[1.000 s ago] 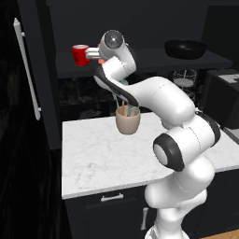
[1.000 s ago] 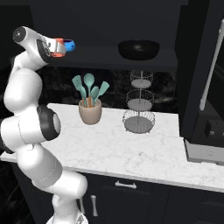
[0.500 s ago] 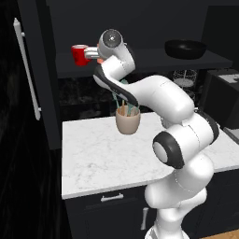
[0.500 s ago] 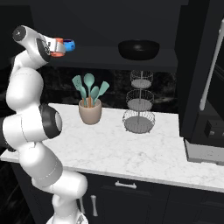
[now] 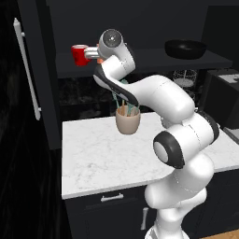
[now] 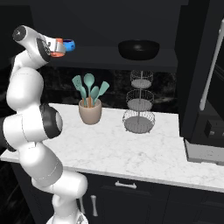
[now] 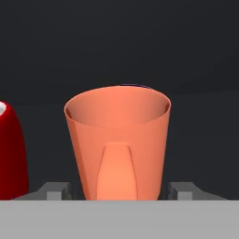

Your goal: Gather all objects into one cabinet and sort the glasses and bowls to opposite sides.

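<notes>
1. The orange mug (image 7: pixel 117 142) stood upright on the cabinet's shelf (image 5: pixel 149 57), handle facing the hand camera, right between the gripper's (image 7: pixel 116 191) fingertips (image 7: pixel 58 190).
2. The jaws looked spread, a fingertip showing on either side of the mug's base with a sliver of gap, so it seemed let go rather than pinched.
3. The red mug (image 5: pixel 80 54) sat just beside it on the same shelf, towards the door end; in the hand view its curve (image 7: pixel 9 149) was near but apart.
4. A small blue bowl (image 6: pixel 68 44) peeked out just past the hand in the right base view, so close that whether it touched the mug could not be told.
5. The wide black bowl (image 5: pixel 186 48) sat well apart at the shelf's far end.
6. Judged from here, the good move was a straight pull-back along the fingers, jaws kept wide, no sideways swing — a drift would likely nudge the red mug or tip the orange one.
7. Below, the utensil crock (image 5: pixel 128 122) stood on the marble counter (image 5: pixel 93 158).
</notes>
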